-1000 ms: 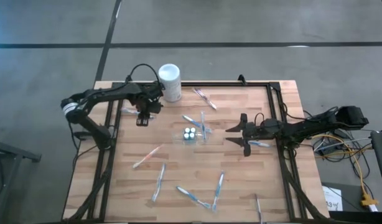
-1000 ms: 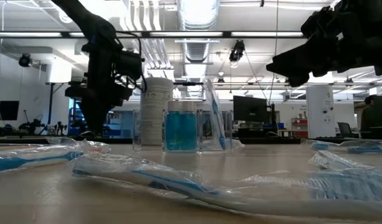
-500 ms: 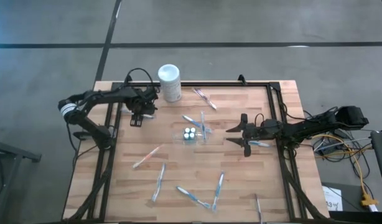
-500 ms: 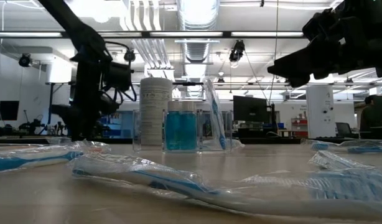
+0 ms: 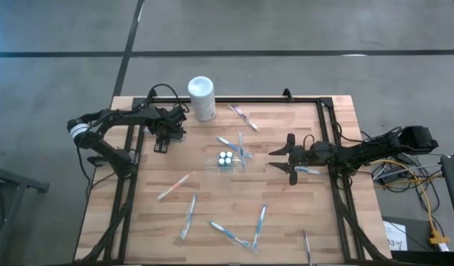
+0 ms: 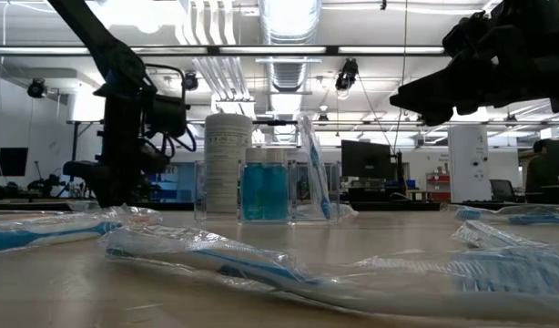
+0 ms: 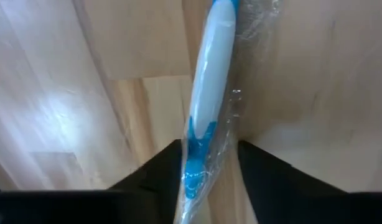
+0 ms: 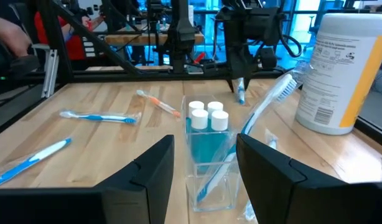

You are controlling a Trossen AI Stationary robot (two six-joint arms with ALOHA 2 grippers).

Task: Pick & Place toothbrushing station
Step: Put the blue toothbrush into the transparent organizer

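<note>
Left gripper (image 5: 161,142) down at the far-left of the table, its jaws astride a wrapped toothbrush (image 7: 206,118).

In the left wrist view its two dark fingers stand apart with the blue-and-white toothbrush between them, seemingly not yet clamped; this looks like the pick-up step. The toothbrushing station (image 5: 225,159), a clear holder with white-capped bottles and one brush already leaning in it, stands mid-table, to the right of that gripper and nearer than the white canister (image 5: 202,97). Next, the fingers likely need to close on the brush, lift, and carry it right to the holder. The right gripper (image 5: 280,160) waits with fingers apart, just right of the station.
</note>
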